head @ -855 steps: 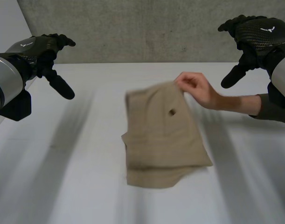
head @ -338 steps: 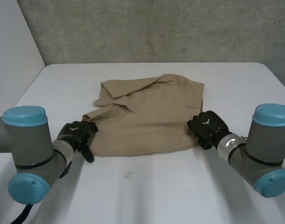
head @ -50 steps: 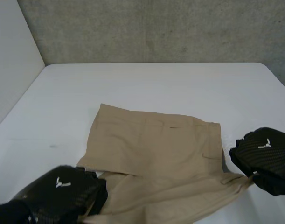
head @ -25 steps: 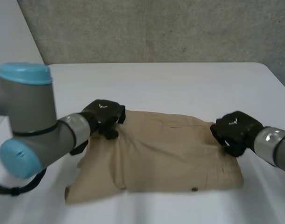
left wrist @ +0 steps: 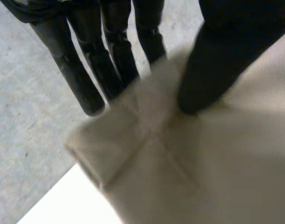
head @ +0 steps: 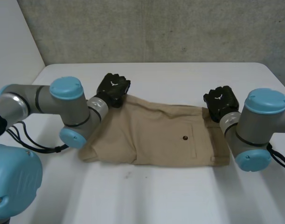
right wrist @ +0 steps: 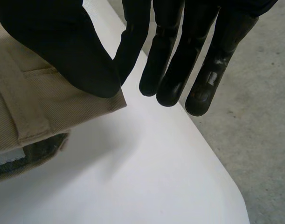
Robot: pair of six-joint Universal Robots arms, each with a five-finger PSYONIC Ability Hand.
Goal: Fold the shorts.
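Head view: the shorts (head: pixel 156 137) are laid on the counter (head: pixel 179 196), long axis running from the left hand (head: pixel 113 88) to the right hand (head: pixel 220 101), at the far corners. Left wrist view: 1 corner is pinched by thumb and fingers. Right wrist view: fingers are straight, a corner is pinched by thumb and index finger.

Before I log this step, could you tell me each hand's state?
Left hand: pinching a corner of the shorts.
Right hand: pinching another corner.
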